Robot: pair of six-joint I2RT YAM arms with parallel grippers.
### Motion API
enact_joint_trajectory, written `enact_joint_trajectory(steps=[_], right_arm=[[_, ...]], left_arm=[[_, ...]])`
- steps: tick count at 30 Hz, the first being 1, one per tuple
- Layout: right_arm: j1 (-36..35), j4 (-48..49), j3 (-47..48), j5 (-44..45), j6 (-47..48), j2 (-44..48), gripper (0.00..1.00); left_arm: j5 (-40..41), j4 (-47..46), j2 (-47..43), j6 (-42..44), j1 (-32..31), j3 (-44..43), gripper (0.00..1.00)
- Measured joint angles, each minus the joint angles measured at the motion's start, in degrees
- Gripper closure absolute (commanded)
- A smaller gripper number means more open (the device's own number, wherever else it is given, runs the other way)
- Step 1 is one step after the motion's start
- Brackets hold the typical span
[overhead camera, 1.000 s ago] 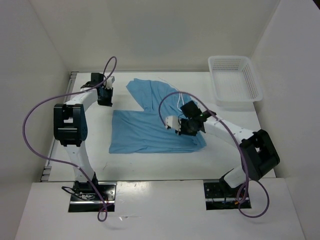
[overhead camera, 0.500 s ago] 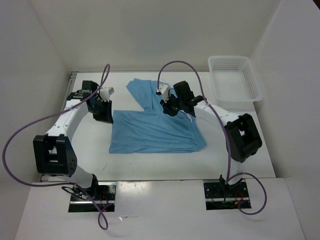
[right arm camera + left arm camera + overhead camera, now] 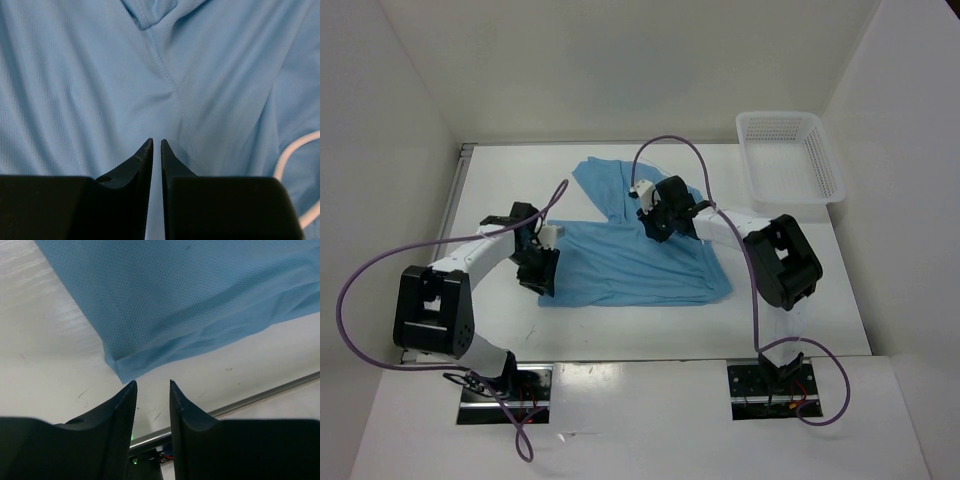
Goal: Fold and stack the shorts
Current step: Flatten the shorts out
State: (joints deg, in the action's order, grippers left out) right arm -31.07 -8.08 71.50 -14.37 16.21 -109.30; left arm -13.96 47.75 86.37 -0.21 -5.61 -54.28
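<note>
light blue shorts (image 3: 630, 250) lie spread flat mid table (image 3: 500, 180). left gripper (image 3: 152, 382) sits low at the shorts' near-left corner, jaws apart, corner just ahead of the tips and not touching them. right gripper (image 3: 155, 141) is over the centre seam near the white drawstring (image 3: 295, 150), jaws almost together with a thin slit; can't tell if fabric is pinched.

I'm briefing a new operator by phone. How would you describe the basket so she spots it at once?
Start at the white table; go to its far right corner. The basket there is white plastic lattice, unlike the flat blue shorts at the centre.
</note>
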Motion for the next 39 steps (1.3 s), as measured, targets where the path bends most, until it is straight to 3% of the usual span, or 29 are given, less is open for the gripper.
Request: enact_joint_trajectory(steps=[10,21,28,31,36,39], right_arm=[[-2.21,-0.44,-2.21,1.46,-0.39,0.94,0.83],[-2.36,0.0,-2.08,3.39,-6.6,-2.71,0.83],[-2.47,1.68,3.52,7.23,-8.48,-6.95,0.81],[-2.47,1.68,6.62,8.07,-8.41,-8.76,0.75],[-2.58,1.42,8.46,7.02,-6.4,-7.93,0.69],[-2.58,0.17,8.5,6.73,-4.9,-5.07,0.63]], left_arm=[[10.6,-8.41,1.31,-0.15,-6.62,7.61,0.62],[21.27,-13.35,-6.84,-0.26,-8.07,15.67,0.67],[26.97,-13.94,-9.25,-0.13,-8.07,17.16,0.67],[29.22,-14.75,-12.24,-0.02,-8.04,19.5,0.67],[27.69,-9.9,-15.15,0.09,-7.74,20.24,0.57],[23.26,-6.01,-15.45,0.07,-7.72,15.58,0.56]])
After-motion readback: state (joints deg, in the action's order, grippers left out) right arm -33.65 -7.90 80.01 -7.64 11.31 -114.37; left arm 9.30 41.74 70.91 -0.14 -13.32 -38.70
